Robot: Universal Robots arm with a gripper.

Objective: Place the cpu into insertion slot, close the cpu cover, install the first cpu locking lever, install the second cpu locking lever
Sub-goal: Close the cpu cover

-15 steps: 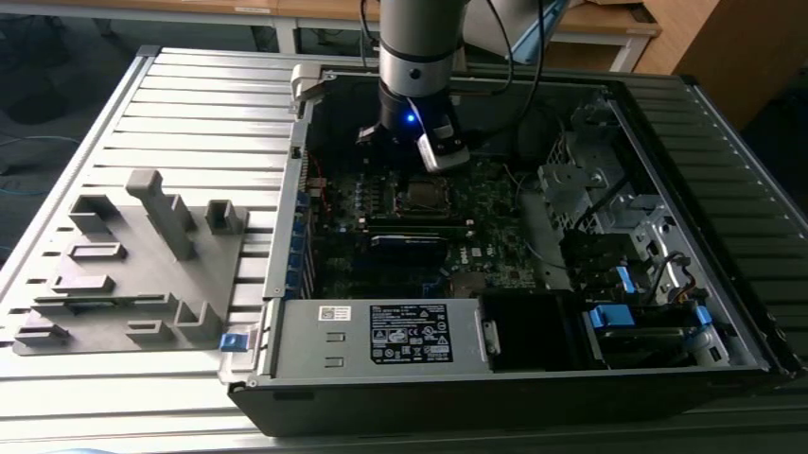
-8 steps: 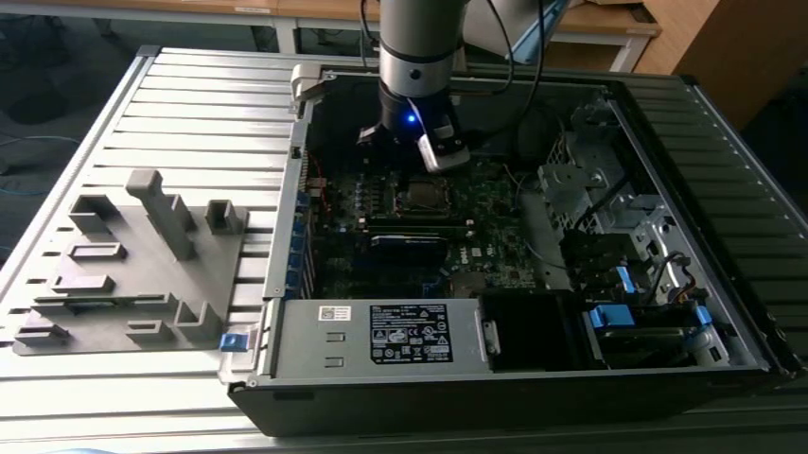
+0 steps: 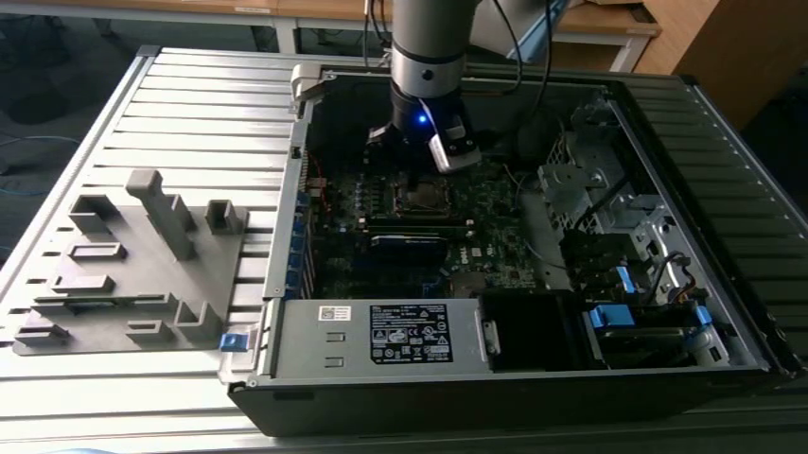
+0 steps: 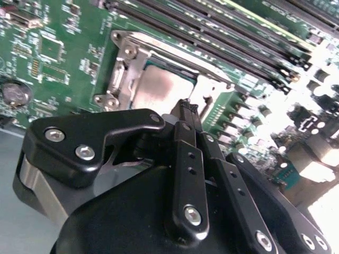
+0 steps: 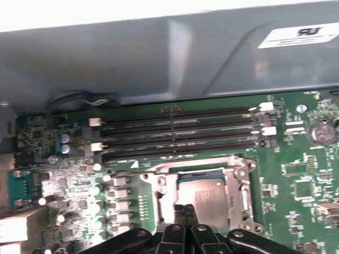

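The cpu (image 5: 209,198) already lies flat in the insertion slot (image 3: 421,197), its dull metal top showing through the cut-out of the cpu cover (image 5: 161,197). The cover looks to be folded down around the chip, so I judge the first two steps done. I cannot tell whether either locking lever is latched, so those two steps may be what is left.

The end effector (image 5: 185,212) is clenched, its two black fingers pressed together with nothing visible between them, and its tips sit at the edge of the cover frame. The long memory slots (image 5: 175,132) run along the socket's far side.

In the exterior view the socket sits mid-board inside the open computer case (image 3: 378,378). A grey holder (image 3: 127,255) rests on the ribbed surface (image 3: 189,104) at about nine o'clock from the case.
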